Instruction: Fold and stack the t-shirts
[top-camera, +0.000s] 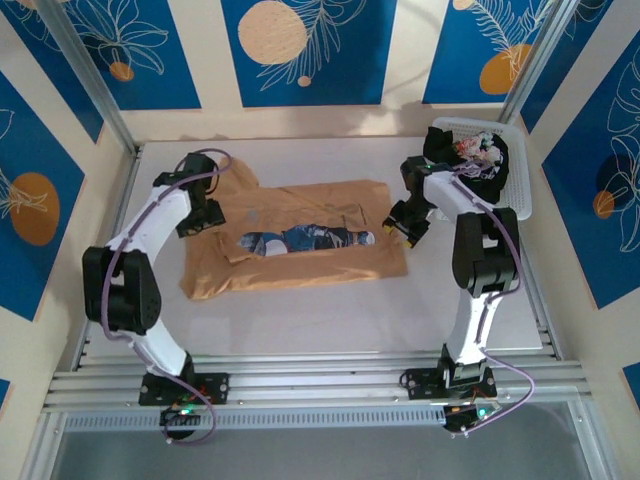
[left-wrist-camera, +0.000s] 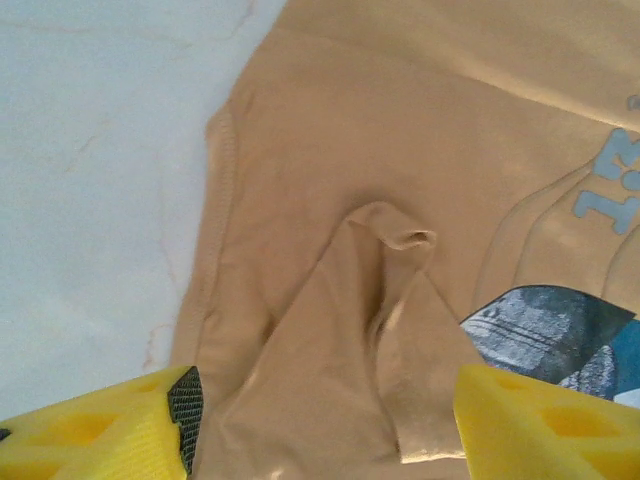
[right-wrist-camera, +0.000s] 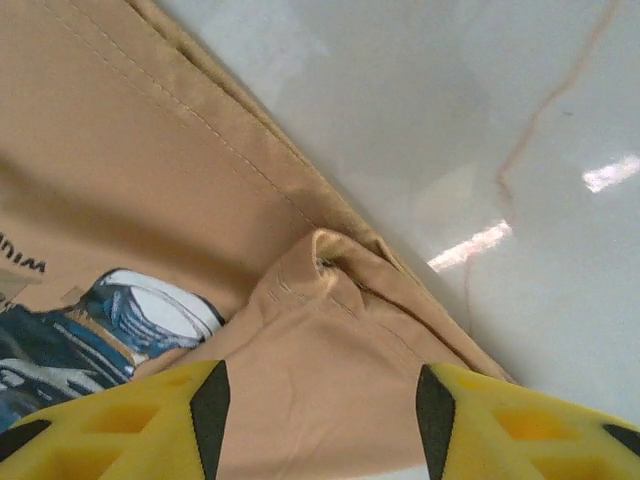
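Observation:
The tan t-shirt (top-camera: 300, 268) lies flat mid-table, its long edges folded inward so that only a strip of blue print (top-camera: 300, 240) shows. My left gripper (top-camera: 207, 216) hovers over its left end. Seen from the left wrist, the left gripper (left-wrist-camera: 325, 425) is open, and a pinched ridge of tan cloth (left-wrist-camera: 385, 225) stands loose between its fingers (left-wrist-camera: 140, 435). My right gripper (top-camera: 405, 229) is at the shirt's right end. In the right wrist view the right gripper (right-wrist-camera: 320, 420) is open above a folded hem corner (right-wrist-camera: 330, 255). The black t-shirt (top-camera: 470, 165) is bunched in the basket.
A white slatted basket (top-camera: 518, 175) stands at the back right corner, close behind the right arm. White tabletop (top-camera: 330, 320) shows in front of the shirt and beside it (left-wrist-camera: 90, 150) (right-wrist-camera: 450, 120). Metal frame rails run along the near edge.

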